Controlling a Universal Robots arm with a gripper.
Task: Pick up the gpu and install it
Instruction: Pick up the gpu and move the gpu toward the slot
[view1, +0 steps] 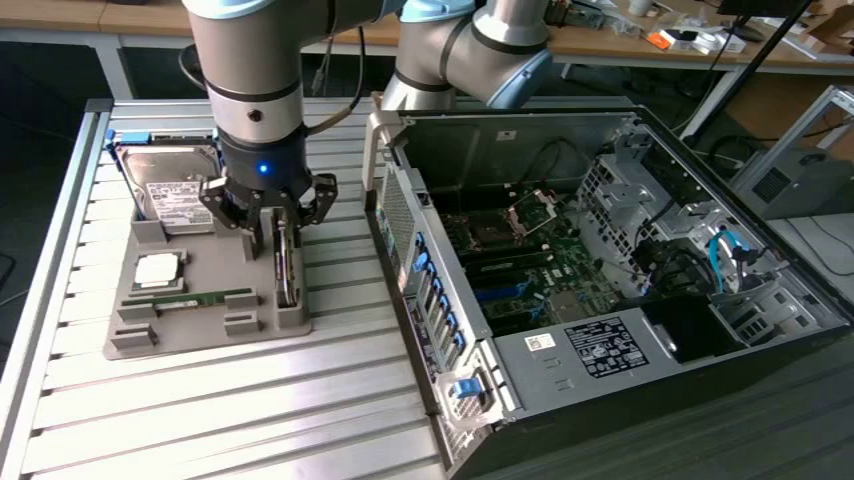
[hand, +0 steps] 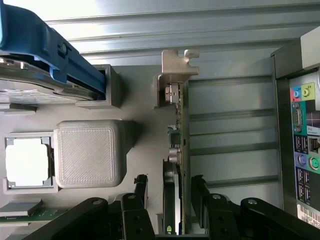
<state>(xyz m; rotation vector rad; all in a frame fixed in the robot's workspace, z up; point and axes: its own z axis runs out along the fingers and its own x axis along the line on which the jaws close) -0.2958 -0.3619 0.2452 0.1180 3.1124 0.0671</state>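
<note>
— Over the grey holder (view1: 200, 328), by the exterior view: hangs low with the claw (view1: 276, 222) spread wide, straddling the gpu (view1: 284, 262).
— Standing on edge?
— Yes, upright in a slot along the holder's side toward the exterior view's right, nearest the computer case (view1: 601, 300). Probably parked so to offer both flat faces to a pinch. Not gripped, by the look of it.
— Sharing the holder with what?
— A hard drive (view1: 167, 190), a processor (view1: 158, 268) and a RAM stick (view1: 194, 297), each in its own recess, apart from the card.
— Surface and room?
— Slatted metal table (view1: 200, 430), bearing holder and case side by side. Case laid open with its board facing up, likely for reach from above. Cluttered desks behind.
— And by the wrist view?
— Looks down along the card's upper edge: gpu (hand: 179, 150) thin between the fingers (hand: 141, 195), with a gap on each side, narrower on one. Silver bracket (hand: 175, 62) at the end away from the claw. Same slats beneath, and the case's rear ports just beside.
</note>
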